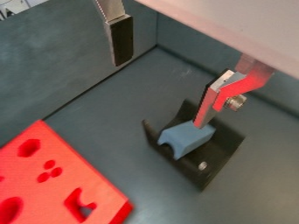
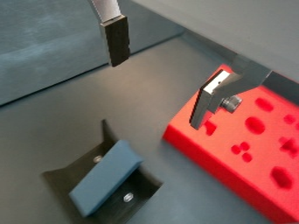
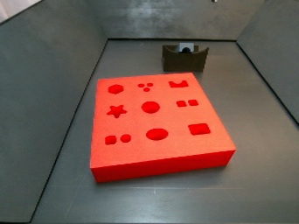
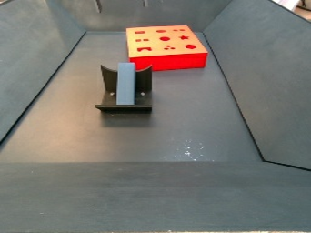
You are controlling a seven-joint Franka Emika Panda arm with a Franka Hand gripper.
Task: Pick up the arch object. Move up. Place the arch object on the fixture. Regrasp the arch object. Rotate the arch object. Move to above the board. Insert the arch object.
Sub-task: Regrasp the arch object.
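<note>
Looking through both wrist views, we see our jaws spread wide and gripping nothing, one silver finger well apart from its partner. Below the jaws, the arch object rests on the fixture, leaning upright against its back plate in a side view. Off to one side of the jaws lies the board, near the fixture but apart from it, on the grey worktop.
</note>
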